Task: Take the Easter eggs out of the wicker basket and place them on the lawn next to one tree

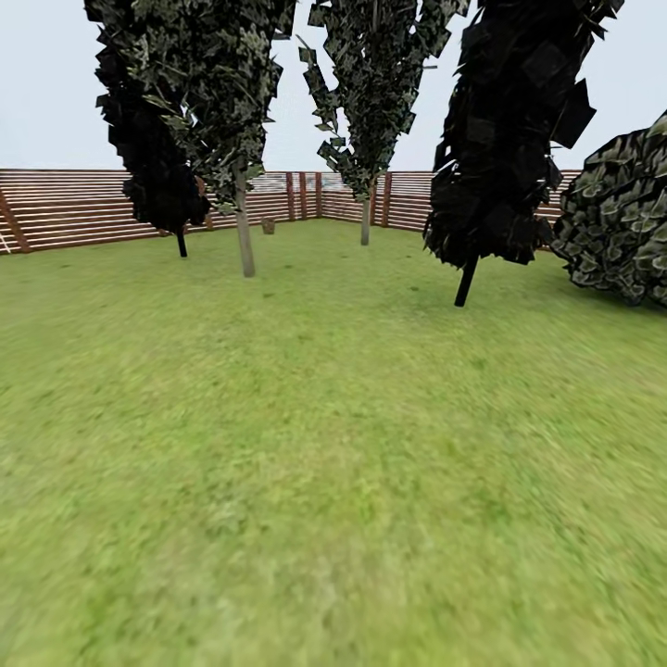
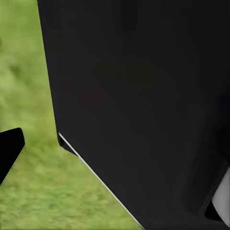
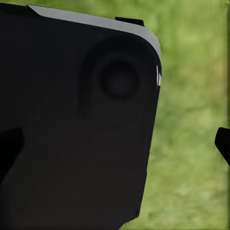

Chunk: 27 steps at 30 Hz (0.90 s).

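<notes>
I am out on the lawn [image 1: 333,482] with a wide stretch of open grass ahead of me and the slatted fence [image 1: 74,208] closing the garden behind the trees. From the left, a near-black columnar tree [image 1: 157,167] comes first, then the pale-trunked tree [image 1: 245,232] just beside it, a fair spot to lay eggs, I judge, since bare grass rings it. A small brown shape [image 1: 268,225] sits by the fence; it may be the wicker basket, but it is too small to tell what it holds. Farther right stand a second pale-trunked tree [image 1: 365,218], another black tree [image 1: 500,167] and a round bush [image 1: 621,222]. Both wrist views look onto my own dark body [image 2: 143,105] over grass, so I cannot tell how either end effector stands.
</notes>
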Tool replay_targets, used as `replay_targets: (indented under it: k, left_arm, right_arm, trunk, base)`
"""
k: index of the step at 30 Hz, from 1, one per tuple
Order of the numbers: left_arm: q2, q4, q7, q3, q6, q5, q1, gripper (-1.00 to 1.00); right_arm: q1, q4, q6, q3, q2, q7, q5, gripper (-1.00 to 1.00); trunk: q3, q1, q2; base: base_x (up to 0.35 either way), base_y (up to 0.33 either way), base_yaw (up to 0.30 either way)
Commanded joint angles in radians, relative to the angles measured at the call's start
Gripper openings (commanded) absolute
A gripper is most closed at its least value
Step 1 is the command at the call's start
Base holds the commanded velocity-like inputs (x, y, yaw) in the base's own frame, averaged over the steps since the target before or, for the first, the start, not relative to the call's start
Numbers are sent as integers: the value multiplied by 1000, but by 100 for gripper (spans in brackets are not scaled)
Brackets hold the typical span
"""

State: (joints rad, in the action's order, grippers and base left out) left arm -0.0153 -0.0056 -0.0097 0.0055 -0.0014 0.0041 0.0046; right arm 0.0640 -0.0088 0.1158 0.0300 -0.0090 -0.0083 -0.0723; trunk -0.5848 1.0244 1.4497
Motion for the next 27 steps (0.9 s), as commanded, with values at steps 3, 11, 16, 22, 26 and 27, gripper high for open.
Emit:
replay_targets:
  k: [3, 11, 16, 22, 26, 27]
  left_arm:
    - [0, -1, -1, 1, 0, 0, 0, 100]
    - [0, -1, -1, 1, 0, 0, 0, 100]
    - [0, -1, -1, 1, 0, 0, 0, 100]
    - [0, -1, -1, 1, 0, 0, 0, 100]
    - [0, -1, -1, 1, -1, 0, 0, 100]
    - [0, -1, -1, 1, 0, 0, 0, 100]
  right_arm:
    - [0, 1, 2, 2, 0, -1, -7, 100]
    - [0, 0, 2, 2, 0, -1, -7, 100]
    - [0, 0, 2, 2, 0, -1, -7, 100]
    - [0, 0, 2, 2, 0, -1, -7, 100]
    - [0, 0, 2, 2, 0, -1, -7, 100]
    - [0, 0, 2, 2, 0, -1, -7, 100]
  trunk:
    - [-1, 1, 0]
    - [-1, 1, 0]
    - [-1, 1, 0]
    - [-1, 1, 0]
    - [-1, 1, 0]
    - [-1, 1, 0]
  base:
    - [325, 0, 0]
    - [325, 0, 0]
    - [325, 0, 0]
    - [325, 0, 0]
    - [325, 0, 0]
    - [325, 0, 0]
